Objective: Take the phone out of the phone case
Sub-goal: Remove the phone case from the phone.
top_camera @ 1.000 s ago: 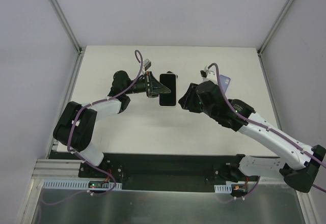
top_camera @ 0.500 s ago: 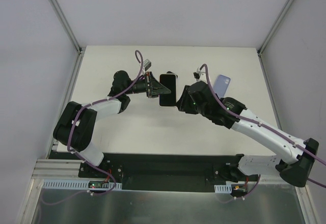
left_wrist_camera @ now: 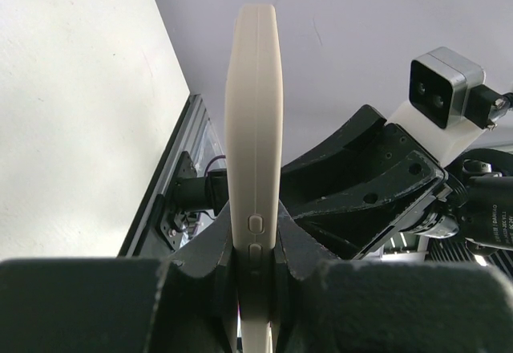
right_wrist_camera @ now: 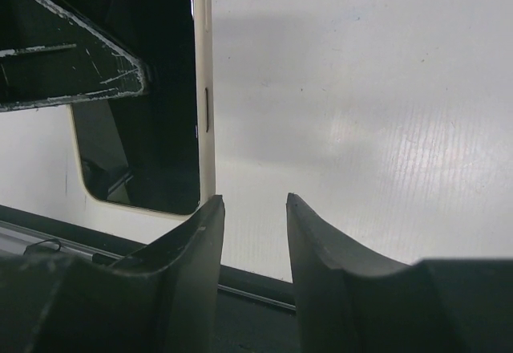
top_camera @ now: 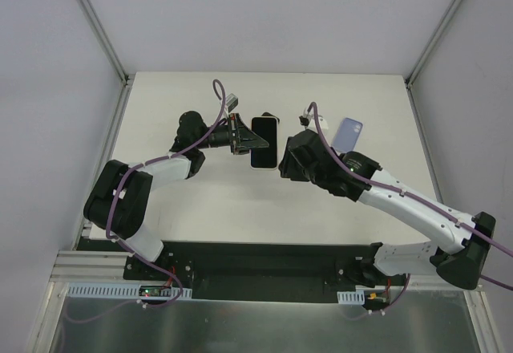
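Top view. Left hand [top_camera: 250, 139] holds the phone [top_camera: 264, 140] up off the table [top_camera: 200, 200], pinching its left long side, black screen facing the camera. Right hand [top_camera: 282, 163] sits just beside the phone's lower right corner; whether it touches cannot be told from here. A flat lavender slab [top_camera: 348, 135] lies on the table well to the right of the phone. What it is: not clear.

Left wrist view. Phone seen edge-on, upright, clamped between the two fingers at its lower end. The cream shell with two side buttons and a seam down the edge is, by my reading, the phone case [left_wrist_camera: 255, 112]. The black bulk of the right arm [left_wrist_camera: 361, 184] sits close behind the phone.

Right wrist view. Fingers [right_wrist_camera: 192, 257] spread, nothing between them. The left fingertip is just below the phone's lower corner, with no gap to be seen. A cream rim runs all round the black screen.

Progress, judged. Phone lifted and presented: done. Case looks still on, no corner peeled. Left to do: right hand takes an edge of the case, works it off, phone comes free.
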Available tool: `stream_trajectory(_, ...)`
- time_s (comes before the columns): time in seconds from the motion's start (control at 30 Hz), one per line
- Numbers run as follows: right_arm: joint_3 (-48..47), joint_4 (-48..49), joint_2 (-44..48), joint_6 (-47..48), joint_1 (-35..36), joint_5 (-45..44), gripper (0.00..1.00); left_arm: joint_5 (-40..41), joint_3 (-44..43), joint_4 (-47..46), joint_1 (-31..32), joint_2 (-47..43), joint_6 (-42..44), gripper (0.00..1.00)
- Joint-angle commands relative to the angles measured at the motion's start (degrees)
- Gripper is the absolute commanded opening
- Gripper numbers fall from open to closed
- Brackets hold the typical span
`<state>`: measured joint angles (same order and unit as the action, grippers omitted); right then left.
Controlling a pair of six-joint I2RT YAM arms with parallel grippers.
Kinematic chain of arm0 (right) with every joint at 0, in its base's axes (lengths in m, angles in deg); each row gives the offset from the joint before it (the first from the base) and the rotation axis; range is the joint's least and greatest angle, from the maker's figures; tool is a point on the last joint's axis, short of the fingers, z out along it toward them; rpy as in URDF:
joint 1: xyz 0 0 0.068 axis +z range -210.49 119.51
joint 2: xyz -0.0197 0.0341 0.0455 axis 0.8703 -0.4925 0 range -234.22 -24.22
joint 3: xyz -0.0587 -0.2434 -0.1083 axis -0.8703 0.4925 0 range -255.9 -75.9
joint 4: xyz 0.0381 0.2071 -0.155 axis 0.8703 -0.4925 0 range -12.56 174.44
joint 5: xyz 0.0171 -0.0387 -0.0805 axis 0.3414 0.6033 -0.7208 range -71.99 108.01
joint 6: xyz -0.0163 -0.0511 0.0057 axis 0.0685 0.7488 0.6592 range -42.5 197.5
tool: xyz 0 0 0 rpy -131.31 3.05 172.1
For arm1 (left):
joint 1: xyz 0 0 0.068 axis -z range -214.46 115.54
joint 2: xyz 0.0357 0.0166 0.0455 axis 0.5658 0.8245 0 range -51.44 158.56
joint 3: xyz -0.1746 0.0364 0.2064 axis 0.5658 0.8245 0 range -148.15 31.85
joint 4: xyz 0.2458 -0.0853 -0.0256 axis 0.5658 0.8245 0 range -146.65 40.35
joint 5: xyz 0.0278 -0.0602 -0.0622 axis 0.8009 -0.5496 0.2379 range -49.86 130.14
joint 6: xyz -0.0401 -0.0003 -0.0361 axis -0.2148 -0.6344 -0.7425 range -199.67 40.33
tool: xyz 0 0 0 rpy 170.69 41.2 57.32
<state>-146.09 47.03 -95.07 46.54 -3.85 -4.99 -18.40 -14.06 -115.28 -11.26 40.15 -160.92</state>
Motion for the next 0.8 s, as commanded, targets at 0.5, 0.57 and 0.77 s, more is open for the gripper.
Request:
stream_trajectory(0.5, -1.5, 1.5, 0.8, 0.9, 1.5, -1.7, 0.39, -0.8, -2.0, -3.5, 0.0, -2.4, 1.4, 0.0)
stream_trajectory(0.57, -1.5, 1.4, 0.1, 1.0, 1.5, -2.0, 0.39, -0.8, -2.0, -3.4, 0.0, -2.5, 1.4, 0.0)
stream_trajectory(0.77, -1.7, 0.8, -1.1, 0.9, 1.4, -3.2, 0.39, -0.9, -2.1, -3.2, 0.0, -2.8, 1.4, 0.0)
